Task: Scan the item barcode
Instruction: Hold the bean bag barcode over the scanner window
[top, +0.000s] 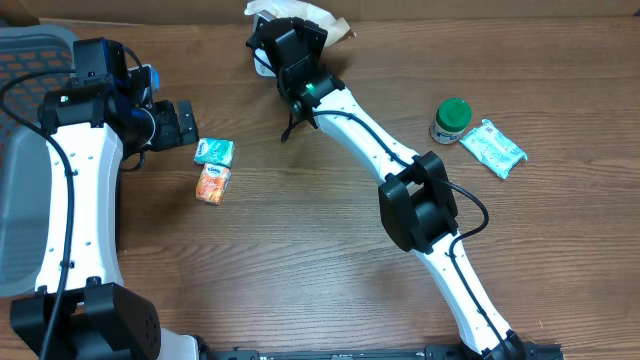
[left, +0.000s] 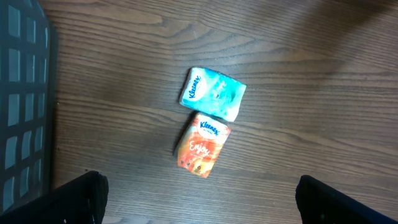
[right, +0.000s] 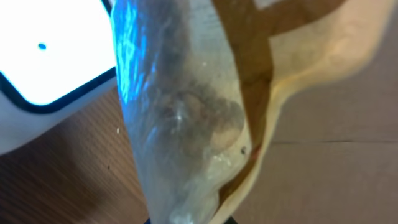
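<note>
Overhead and both wrist views, one moment. My right tool (top: 290, 38) reaches to the far edge of the table (top: 300, 260) and is closed on the item, a clear plastic packet (right: 180, 124) with brownish contents. In the right wrist view the packet rises from between my fingers and fills the middle of the frame. A tan paper flap (right: 298, 68) lies behind the packet, and a blue sheen crosses its upper part. Just to its left is a white panel (right: 50, 56) with a dark rim and a small blue dot. I cannot tell whether packet and panel touch. No barcode can be made out.

My left tool (top: 186, 124) hangs at the left of the table with its jaws spread wide, holding nothing. Below it, in the left wrist view, lie a teal Kleenex pack (left: 212, 93) and an orange Kleenex pack (left: 202, 148), touching end to end. A grey basket (left: 22, 106) stands at the left edge.

At the right of the table, well apart from both tools, a green-lidded jar (top: 451, 121) stands just beside a pale green packet (top: 492, 148).
</note>
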